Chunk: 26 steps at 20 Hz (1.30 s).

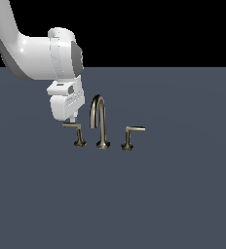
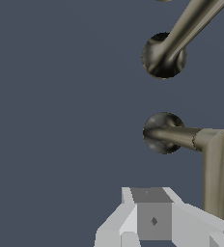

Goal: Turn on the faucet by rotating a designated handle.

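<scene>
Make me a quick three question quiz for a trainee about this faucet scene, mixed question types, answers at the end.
1. True or false: the gripper hangs just above the arm of the handle on the exterior view's left.
2. Multiple choice: what stands between the two levers? A) a bowl B) the spout C) a soap bottle
3. Fill in: the right lever has its arm pointing toward the exterior view's ____.

Key: 1 true; 2 B; 3 right.
</scene>
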Each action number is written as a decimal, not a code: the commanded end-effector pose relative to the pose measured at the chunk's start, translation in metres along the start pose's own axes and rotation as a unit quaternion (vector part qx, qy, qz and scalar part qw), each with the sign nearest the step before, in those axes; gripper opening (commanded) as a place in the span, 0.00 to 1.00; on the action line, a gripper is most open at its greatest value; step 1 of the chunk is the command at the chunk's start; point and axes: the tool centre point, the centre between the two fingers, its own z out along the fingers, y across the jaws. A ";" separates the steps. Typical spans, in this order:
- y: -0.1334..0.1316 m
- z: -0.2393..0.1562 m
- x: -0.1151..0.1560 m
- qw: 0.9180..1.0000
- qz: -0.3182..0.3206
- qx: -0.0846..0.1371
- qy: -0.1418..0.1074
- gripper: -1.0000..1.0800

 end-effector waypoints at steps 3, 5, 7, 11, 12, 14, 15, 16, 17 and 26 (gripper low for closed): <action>-0.002 0.004 0.000 1.000 0.008 0.003 0.004 0.00; -0.002 0.004 0.000 1.000 0.008 0.003 0.004 0.00; -0.001 0.004 0.000 1.000 0.007 0.003 0.004 0.00; 0.012 0.004 -0.008 1.000 0.007 0.003 0.004 0.00; 0.015 0.004 -0.009 1.000 0.007 0.003 0.004 0.00; 0.021 0.004 -0.013 1.000 0.007 0.003 0.004 0.00; 0.025 0.004 -0.015 1.000 0.007 0.003 0.004 0.00; 0.028 0.004 -0.017 1.000 0.007 0.003 0.004 0.00; 0.032 0.004 -0.019 1.000 0.007 0.003 0.004 0.00; 0.044 0.004 -0.012 1.000 0.010 0.007 0.005 0.00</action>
